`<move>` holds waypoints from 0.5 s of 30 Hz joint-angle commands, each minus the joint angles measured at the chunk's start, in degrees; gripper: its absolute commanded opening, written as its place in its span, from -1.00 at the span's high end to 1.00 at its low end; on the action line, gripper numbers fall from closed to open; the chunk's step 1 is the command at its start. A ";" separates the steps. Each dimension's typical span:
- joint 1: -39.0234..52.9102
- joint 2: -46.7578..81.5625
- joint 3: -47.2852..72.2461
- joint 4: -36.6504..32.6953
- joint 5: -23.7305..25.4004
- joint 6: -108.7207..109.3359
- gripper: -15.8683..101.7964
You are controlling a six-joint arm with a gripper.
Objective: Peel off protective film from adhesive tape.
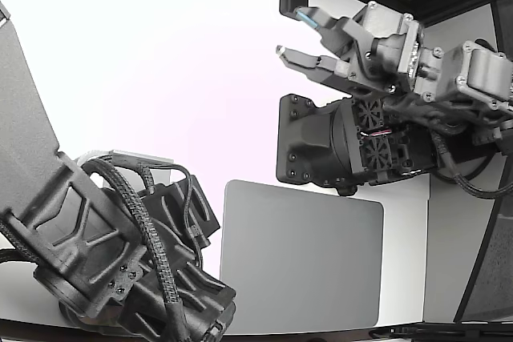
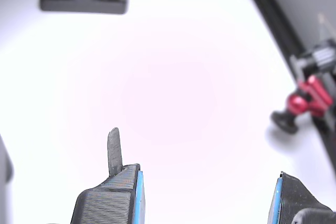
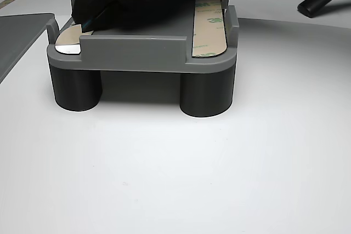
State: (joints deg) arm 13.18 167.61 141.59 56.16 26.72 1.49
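**Jaws spread and empty, tape strip waiting on its fixture**

We start with the largest thing, the white table [image 3: 175, 179]: smooth, matte and glaring under the light, which washes out detail in the exterior and wrist views. On it lies a flat grey mat [image 1: 300, 258] with rounded corners, at about 6 o'clock in the exterior view.

Next is the grey fixture [image 3: 137, 53], a moulded plastic tray on stubby round legs with a low raised rim. The task's thing lies in it: a beige tape strip [image 3: 208, 28], long, with a rounded end and faint green printing on its liner, flat along the fixture's 3 o'clock side in the other view. A dark block covers the fixture's middle, and we cannot tell what it is.

The gripper [image 2: 207, 200] hangs over bare table with its jaws spread wide, holding nothing. Its fingers [image 2: 113, 198] are ribbed black plastic faced with blue pads; a thin grey tip stands up from one.

We judge the main risk to be the liner's thinness. It lies flush, so a pad may slide over the edge without lifting it, or pinch tape and liner together and drag the whole strip off its seat. Glare may also hide that edge.
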 commanded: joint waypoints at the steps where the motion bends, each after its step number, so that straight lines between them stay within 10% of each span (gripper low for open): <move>1: -4.31 1.67 2.99 -0.53 -5.01 7.73 -0.97; 10: -25.40 1.67 9.49 -0.97 -33.66 1.49 -0.97; 15: -25.58 1.67 9.67 -1.05 -35.77 0.35 -0.97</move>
State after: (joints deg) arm -11.25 168.05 152.58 55.55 -7.38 1.93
